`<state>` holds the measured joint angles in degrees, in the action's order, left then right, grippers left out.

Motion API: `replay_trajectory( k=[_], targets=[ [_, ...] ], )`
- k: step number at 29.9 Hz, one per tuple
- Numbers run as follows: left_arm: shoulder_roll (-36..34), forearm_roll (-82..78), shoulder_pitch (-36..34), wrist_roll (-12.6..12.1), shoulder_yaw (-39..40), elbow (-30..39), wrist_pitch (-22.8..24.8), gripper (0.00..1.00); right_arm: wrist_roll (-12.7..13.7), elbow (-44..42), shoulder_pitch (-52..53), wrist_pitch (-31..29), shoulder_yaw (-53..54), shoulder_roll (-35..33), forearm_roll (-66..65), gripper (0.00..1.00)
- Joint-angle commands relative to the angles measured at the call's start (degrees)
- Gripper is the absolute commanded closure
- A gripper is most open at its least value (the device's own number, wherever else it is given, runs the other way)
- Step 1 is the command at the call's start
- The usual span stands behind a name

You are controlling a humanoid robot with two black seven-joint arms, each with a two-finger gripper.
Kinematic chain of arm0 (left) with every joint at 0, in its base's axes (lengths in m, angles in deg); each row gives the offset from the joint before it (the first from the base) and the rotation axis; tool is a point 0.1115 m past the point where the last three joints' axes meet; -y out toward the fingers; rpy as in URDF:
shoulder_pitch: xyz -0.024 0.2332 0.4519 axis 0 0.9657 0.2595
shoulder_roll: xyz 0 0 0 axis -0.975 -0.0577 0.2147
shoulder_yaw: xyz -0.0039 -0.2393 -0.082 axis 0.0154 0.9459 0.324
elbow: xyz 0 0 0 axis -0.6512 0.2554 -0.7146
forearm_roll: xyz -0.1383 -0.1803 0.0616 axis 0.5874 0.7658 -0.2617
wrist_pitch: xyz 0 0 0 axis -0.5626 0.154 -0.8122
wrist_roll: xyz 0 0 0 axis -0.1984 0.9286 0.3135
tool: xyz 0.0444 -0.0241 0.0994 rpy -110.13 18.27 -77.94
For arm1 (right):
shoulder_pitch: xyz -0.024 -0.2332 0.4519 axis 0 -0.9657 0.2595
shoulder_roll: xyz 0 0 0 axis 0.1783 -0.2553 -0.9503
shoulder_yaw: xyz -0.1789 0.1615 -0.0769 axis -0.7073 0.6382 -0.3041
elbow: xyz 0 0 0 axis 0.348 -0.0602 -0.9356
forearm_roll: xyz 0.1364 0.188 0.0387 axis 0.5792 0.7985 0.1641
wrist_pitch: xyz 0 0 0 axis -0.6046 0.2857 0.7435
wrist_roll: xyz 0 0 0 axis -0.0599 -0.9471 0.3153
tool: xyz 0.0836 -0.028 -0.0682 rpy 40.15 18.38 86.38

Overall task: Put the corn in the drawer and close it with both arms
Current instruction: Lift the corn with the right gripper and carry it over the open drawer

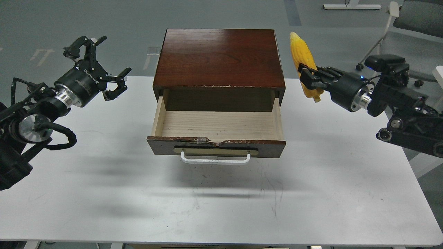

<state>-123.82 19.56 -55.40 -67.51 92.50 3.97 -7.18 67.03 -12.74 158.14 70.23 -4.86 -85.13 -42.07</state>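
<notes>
Right gripper (309,80) clamps corn (303,57) upright, in air right of cabinet (219,58). Left gripper (104,64) spread, empty. Drawer (216,126) pulled out: carry corn leftward over pale floor, lower, tilt flat, then release.

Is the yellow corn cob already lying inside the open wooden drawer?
No, the yellow corn cob is held in the right gripper beside the cabinet, and the open dark brown wooden drawer shows only its bare pale floor.
</notes>
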Motion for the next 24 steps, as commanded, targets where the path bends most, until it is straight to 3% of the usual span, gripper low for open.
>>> replay_trajectory(
  k=[1,8,15,24],
  targets=[
    [-0.1,0.0,0.0,0.0,0.0,0.0,0.0,0.00,-2.4,0.4,8.2,1.1,-4.1,2.6,-7.4,1.00],
    [-0.1,0.0,-0.1,0.0,0.1,-0.1,-0.1,0.00,-8.3,-0.4,14.0,4.3,-10.0,9.9,-26.5,1.00],
    [-0.1,0.0,-0.1,0.0,0.2,-0.1,-0.1,0.00,-16.1,-7.8,14.5,5.4,-14.1,16.6,-37.6,1.00],
    [-0.3,0.1,-0.1,0.0,0.3,-0.1,-0.3,0.00,-16.5,-15.8,13.1,5.4,-14.1,24.0,-40.5,1.00]
  ],
)
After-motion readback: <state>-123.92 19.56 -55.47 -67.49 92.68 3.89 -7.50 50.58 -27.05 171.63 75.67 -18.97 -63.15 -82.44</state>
